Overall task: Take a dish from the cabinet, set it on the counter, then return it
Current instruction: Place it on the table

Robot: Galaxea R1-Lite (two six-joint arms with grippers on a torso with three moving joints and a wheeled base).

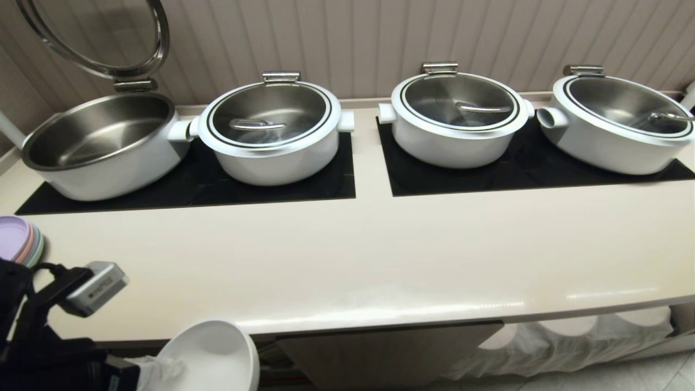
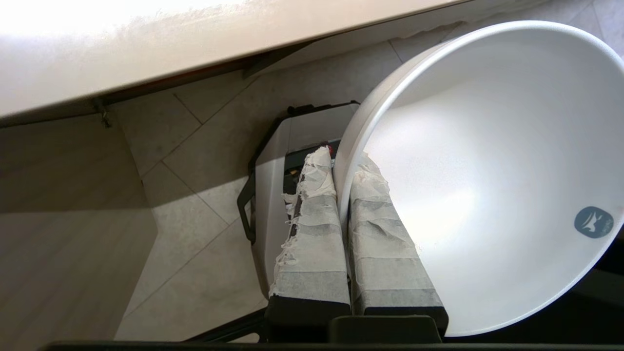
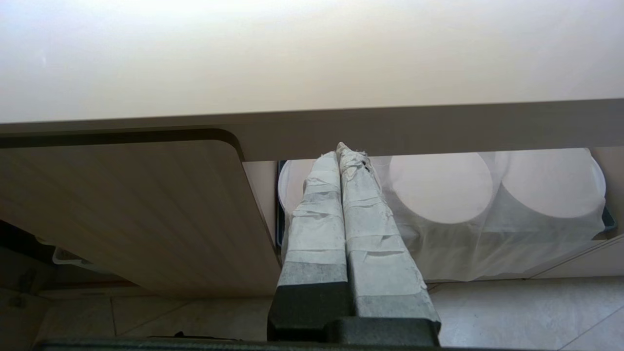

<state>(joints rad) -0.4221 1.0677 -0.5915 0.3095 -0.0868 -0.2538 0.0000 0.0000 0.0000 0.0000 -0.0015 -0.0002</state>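
Fingers [image 2: 341, 195] pinching dish [image 2: 487, 170] rim, counter [image 1: 347, 260] edge overhead

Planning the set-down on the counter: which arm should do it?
Left. The left gripper already pinches the bowl's rim, jaws shut on it, just below the counter edge. The right gripper is shut and empty, low by the cabinet door.

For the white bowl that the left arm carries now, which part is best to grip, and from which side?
The rim is probably best, as now: the left gripper is shut on the dish, one finger inside the wall and one outside, coming from the bowl's open side. The thin wall fits between the pads; the smooth round body offers little else.
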